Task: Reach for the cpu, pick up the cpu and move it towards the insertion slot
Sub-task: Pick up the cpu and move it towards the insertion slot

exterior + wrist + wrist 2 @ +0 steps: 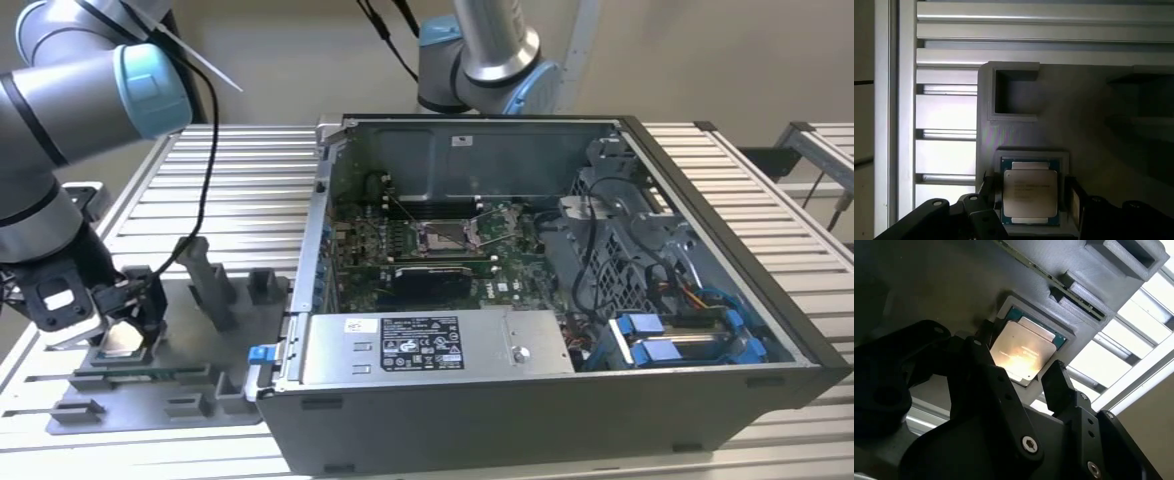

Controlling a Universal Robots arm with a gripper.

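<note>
1. Cpu (1030, 194) is lying flat, silver face up, in a square pocket of the grey fixture (1089, 125). In the second wrist view, the cpu (1024, 347) is catching a warm glare across its face.
2. Gripper (1020, 362) is hanging directly over the cpu. One dark finger (989, 370) is sitting just beside one edge, and the other finger (1056, 377) is sitting just beside the opposite edge.
3. Jaws are standing spread a little wider than the chip. In the first wrist view, a thin strip of pocket seems to be showing between each finger and the cpu's green rim. The gripper looks to be clasping nothing, though shadow there is making contact hard to judge.
4. In the exterior view, the gripper (118, 322) is sitting low over the fixture (147, 405) at the exterior view's left, on the slatted table (240, 170). The cpu (120, 342) is showing as a pale patch between the fingers.
5. Slot (447, 238) is lying well apart from the cpu, toward the exterior view's right. It is sitting inside the open case (534, 430) on the green board (514, 285), its silver frame ringing a dark centre.
6. Arm (67, 80) is bending down from the upper left of the exterior view to the gripper, with a black cable trailing beside it.
</note>
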